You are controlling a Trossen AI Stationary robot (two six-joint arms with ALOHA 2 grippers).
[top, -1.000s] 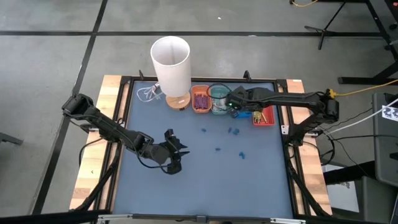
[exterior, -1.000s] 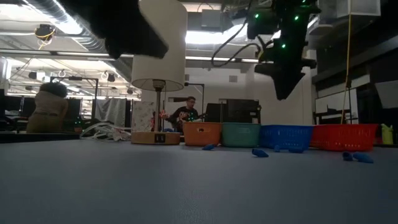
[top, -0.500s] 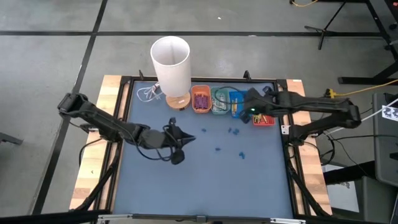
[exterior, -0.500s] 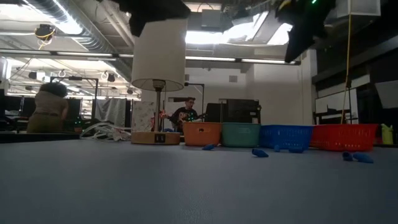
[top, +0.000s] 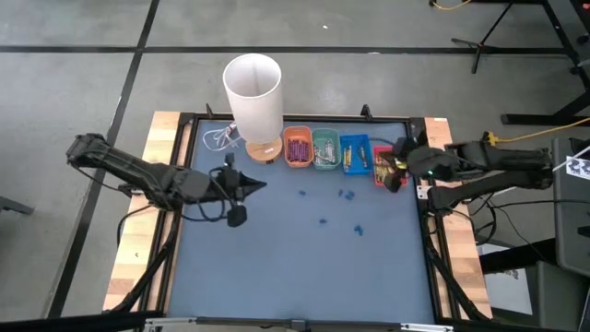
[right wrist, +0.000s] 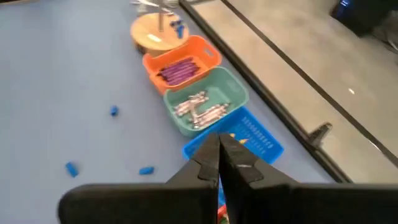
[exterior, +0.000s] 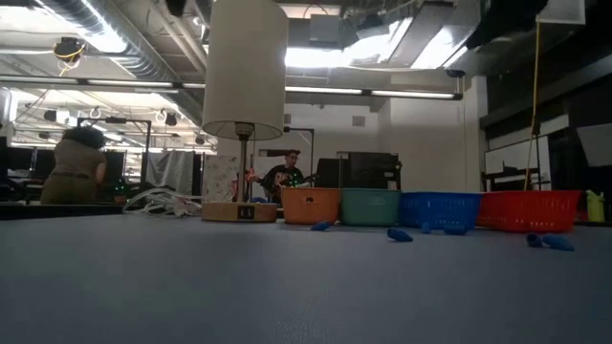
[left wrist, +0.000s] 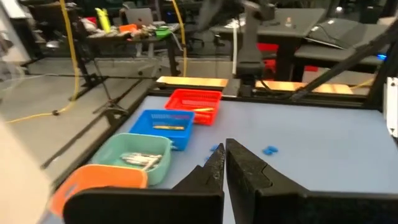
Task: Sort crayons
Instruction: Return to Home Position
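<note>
Four small lattice-walled plastic bins stand in a row at the upper centre of the high view. Purple crayons (top: 297, 148) fill the orange bin (top: 297, 166), pale crayons (top: 324, 151) the green bin (top: 325, 169), and yellow crayons (top: 352, 153) the blue bin (top: 355, 171). The red bin (top: 376, 171) is partly hidden beneath the right hand (right wrist: 219, 144), whose fingers are pressed together, empty. The left hand (left wrist: 224, 150), likewise closed on nothing, hangs centre-left over the matte blue bench (top: 304, 267).

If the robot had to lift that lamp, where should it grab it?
Probably the thin stem between base and shade, coming in level from the open table side: the shade looks too wide to grip and hides the stem from above.
</note>
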